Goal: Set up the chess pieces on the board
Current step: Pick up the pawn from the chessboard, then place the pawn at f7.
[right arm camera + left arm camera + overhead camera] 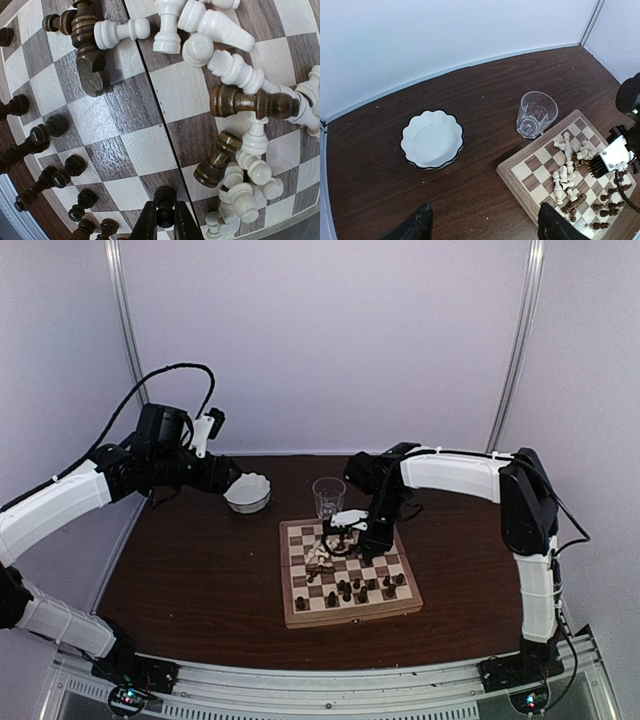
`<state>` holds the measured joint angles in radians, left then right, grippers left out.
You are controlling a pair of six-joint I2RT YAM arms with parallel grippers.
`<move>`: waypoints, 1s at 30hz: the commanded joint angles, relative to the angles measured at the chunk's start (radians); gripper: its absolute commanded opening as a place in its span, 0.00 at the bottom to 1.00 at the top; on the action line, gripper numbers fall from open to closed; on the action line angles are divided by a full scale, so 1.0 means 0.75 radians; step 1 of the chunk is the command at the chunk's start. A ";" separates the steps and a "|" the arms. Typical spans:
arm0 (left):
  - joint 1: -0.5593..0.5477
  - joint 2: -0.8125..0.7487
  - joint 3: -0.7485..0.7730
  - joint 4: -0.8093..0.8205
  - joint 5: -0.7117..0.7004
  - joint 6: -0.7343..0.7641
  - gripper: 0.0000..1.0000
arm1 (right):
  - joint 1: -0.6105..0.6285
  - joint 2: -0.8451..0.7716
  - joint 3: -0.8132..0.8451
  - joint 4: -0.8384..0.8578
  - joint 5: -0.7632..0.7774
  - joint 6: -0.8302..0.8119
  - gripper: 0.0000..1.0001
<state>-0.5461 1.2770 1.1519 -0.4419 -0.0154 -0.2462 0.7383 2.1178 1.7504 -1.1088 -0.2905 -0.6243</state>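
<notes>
The step in hand looks like picking one dark pawn to stand it on its home square: the right claw is clenched on this pawn, its two dark tapered fingers pinching the round head from either side, near the edge of the board where other dark pawns stand in a loose row. The board lies at the middle of the dark brown wood-grain surface, and most chess pieces are on it, though many lie toppled. The next move probably calls for a straight lift clear of the neighbouring pieces, then a gentle, upright set-down on an open square of the pawn row. A tangled heap of glossy white pieces, smooth and turned with ringed collars, lies beside two fallen dark pieces with a varnished walnut look. The squares are matte printed wood grain, brown and cream, with a seam down the middle. The left claw hangs released over the surface, near a white scalloped bowl and a clear faceted glass tumbler.
</notes>
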 commanded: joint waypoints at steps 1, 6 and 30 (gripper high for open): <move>0.016 -0.009 -0.007 0.059 0.021 -0.013 0.72 | 0.033 -0.053 0.037 -0.032 0.006 -0.007 0.07; 0.019 -0.012 -0.006 0.059 0.021 -0.014 0.72 | 0.088 -0.107 0.057 -0.049 0.040 -0.026 0.06; 0.051 -0.035 -0.024 0.072 -0.007 -0.033 0.71 | 0.334 0.008 0.361 -0.104 0.035 -0.077 0.04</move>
<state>-0.5201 1.2766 1.1439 -0.4347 -0.0147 -0.2573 0.9676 2.0872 1.9724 -1.1816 -0.2653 -0.6777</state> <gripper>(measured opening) 0.715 0.087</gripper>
